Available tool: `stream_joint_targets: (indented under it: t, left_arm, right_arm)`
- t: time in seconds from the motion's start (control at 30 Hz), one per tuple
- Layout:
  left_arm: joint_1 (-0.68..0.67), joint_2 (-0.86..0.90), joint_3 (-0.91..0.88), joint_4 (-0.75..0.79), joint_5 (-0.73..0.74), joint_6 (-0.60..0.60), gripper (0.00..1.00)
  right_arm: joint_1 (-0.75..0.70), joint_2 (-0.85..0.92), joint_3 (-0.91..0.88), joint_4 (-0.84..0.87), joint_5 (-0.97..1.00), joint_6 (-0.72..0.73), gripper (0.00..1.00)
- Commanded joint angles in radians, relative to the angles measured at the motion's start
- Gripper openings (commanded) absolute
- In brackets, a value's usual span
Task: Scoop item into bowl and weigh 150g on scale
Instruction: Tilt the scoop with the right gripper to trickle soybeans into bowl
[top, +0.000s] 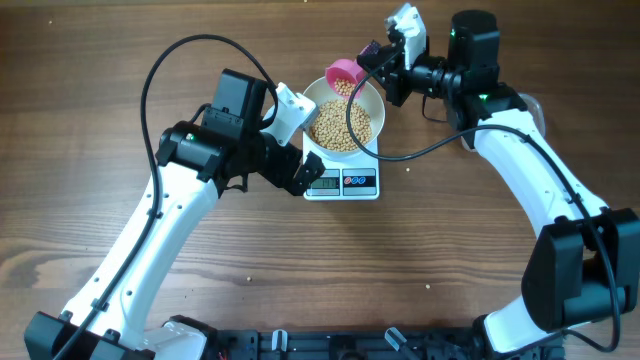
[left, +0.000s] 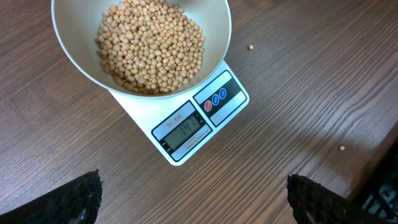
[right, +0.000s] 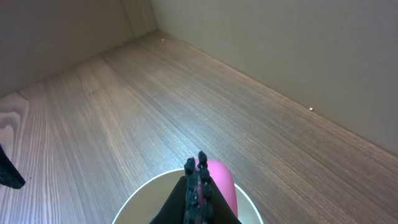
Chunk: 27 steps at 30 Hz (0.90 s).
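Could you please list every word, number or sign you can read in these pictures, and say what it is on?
"141": on the grey display of the scale.
Small print just above the display: "SF-400".
Marks on the round buttons: too small to read.
No other text is visible.

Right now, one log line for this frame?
left gripper open near scale | right gripper shut on scoop at bowl rim | beans in bowl, bowl on scale | display lit
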Motion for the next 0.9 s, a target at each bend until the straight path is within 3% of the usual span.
stream_joint_targets:
  t: [0.0,0.53,0.63,0.73,0.87]
  left_arm:
    - [-0.001,-0.004,0.011,0.001,0.015,0.016,1.00]
    - [-0.001,-0.004,0.011,0.001,0.015,0.016,1.00]
    - [-0.001,-0.004,0.011,0.002,0.015,0.016,1.00]
    - [-0.001,-0.004,0.011,0.001,0.015,0.016,1.00]
    - [-0.001,-0.004,0.011,0.002,0.015,0.016,1.00]
  right_arm:
    - [-0.004,0.006,0.010,-0.001,0.010,0.007,0.04]
    - [-0.004,0.006,0.010,-0.001,0.010,0.006,0.04]
    - [-0.004,0.006,0.010,-0.031,-0.070,-0.079,0.04]
    - [-0.004,0.006,0.010,-0.039,0.008,-0.063,0.04]
    - [-0.004,0.006,0.010,-0.043,-0.032,-0.065,0.04]
